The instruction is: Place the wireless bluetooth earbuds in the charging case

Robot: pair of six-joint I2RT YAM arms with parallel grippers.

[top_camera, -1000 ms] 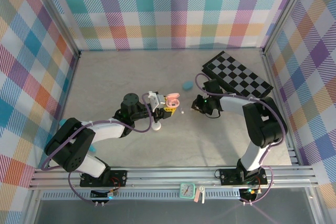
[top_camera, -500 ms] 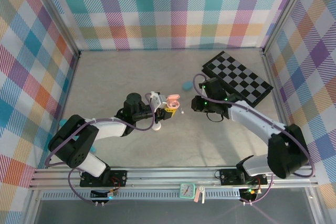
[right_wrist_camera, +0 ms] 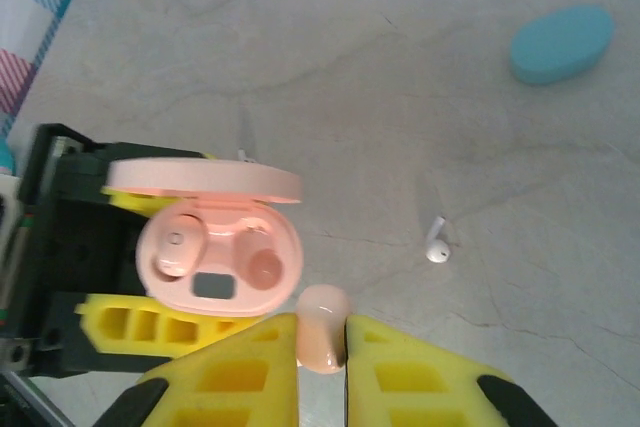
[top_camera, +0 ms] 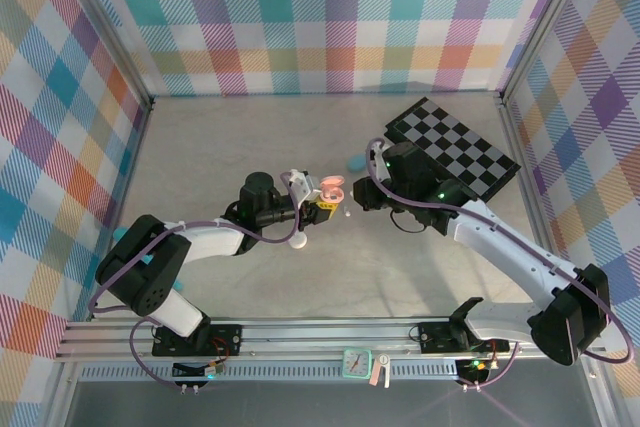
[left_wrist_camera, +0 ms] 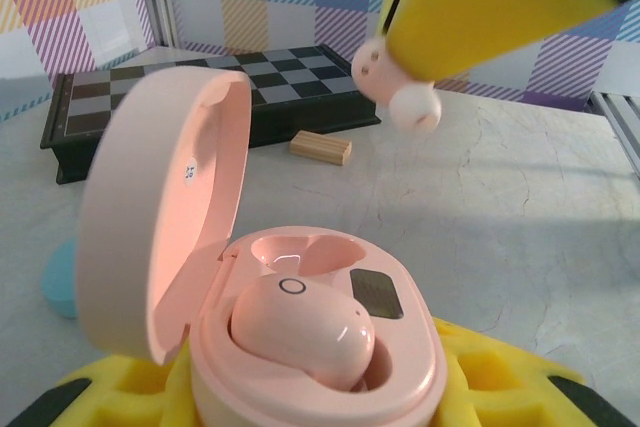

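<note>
Two pink earbuds are what I'm watching. One of them, the seated pink earbud (left_wrist_camera: 300,325), lies in a well of the open pink charging case (left_wrist_camera: 415,367). The lid (left_wrist_camera: 160,217) stands up on its hinge, and the well beside that bud is bare.

From the overhead camera, the left gripper (top_camera: 325,199) has the case clamped between its yellow foam pads (left_wrist_camera: 500,382) and holds it roughly level near the middle of the table (top_camera: 250,137).

The right gripper (top_camera: 360,197) faces it from the other side. Its yellow fingertips (right_wrist_camera: 400,367) are pinched tight on the second pink earbud (right_wrist_camera: 321,342), with part of the bud poking out beyond the tips. From the left wrist camera this bud hangs in the air above and beyond the case, close to it but clear of the bare well.

On the table just beside the two grippers lies a white earbud (right_wrist_camera: 437,244), stem up, touching nothing. Farther back rests a closed teal case (right_wrist_camera: 562,44). A chessboard (top_camera: 455,142) lies toward the right rear, with a small wooden block (left_wrist_camera: 320,147) in front of it.
</note>
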